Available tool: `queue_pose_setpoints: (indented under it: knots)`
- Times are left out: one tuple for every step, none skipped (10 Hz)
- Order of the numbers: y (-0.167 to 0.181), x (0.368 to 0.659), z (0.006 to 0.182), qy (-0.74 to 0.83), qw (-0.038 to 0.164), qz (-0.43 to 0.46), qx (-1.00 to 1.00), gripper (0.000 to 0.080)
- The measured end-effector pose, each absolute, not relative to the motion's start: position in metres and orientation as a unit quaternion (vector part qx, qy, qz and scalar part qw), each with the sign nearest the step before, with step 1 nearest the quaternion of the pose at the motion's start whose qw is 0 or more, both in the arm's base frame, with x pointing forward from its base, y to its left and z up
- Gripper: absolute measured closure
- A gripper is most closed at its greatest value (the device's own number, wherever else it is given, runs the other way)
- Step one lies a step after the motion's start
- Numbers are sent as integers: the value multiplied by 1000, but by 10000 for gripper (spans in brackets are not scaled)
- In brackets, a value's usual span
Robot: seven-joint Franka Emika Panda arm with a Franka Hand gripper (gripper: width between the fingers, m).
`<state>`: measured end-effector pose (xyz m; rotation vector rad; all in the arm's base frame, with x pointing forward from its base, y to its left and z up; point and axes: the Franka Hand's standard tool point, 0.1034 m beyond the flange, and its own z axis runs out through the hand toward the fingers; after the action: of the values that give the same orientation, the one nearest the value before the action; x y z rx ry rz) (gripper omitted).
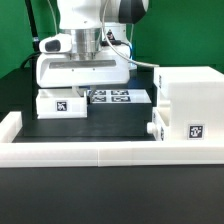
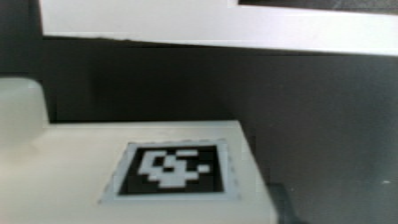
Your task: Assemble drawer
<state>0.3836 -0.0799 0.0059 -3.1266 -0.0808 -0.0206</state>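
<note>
The tall white housing (image 1: pixel 186 100) stands at the exterior view's right, with a square tag on its front. A small knob (image 1: pixel 152 130) sticks out low on its left side. A small white tray (image 1: pixel 60 103) with a tag lies at the left. My gripper (image 1: pixel 80 90) hangs right over and behind this tray, and its fingertips straddle its right wall. In the wrist view the tray's tagged face (image 2: pixel 173 168) fills the near part, very close to the camera. No fingers show there, but the jaws stand nearly closed.
The marker board (image 1: pixel 116 97) lies flat on the black table between the tray and the housing. A long low white wall (image 1: pixel 90 152) edges the table's front and turns up along both sides. A green backdrop stands behind.
</note>
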Motion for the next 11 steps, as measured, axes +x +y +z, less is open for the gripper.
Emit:
queue_pose_setpoints:
  knots:
    - [-76, 384, 7, -33, 10, 0, -999, 757]
    - [-64, 393, 19, -61, 17, 18, -998, 757]
    - [-58, 403, 30, -80, 19, 21, -996, 757]
    - [-54, 410, 38, -102, 23, 27, -994, 757]
    - [-50, 420, 47, -125, 26, 29, -991, 757]
    - [-48, 428, 53, -135, 27, 26, -990, 757]
    - [-48, 426, 50, -137, 27, 27, -990, 757]
    - [-49, 425, 49, -163, 28, 27, -986, 757]
    - [-49, 425, 49, -201, 29, 26, -979, 757]
    - [-49, 425, 49, -221, 29, 26, -975, 757]
    - [-49, 426, 50, -264, 30, 25, -964, 757]
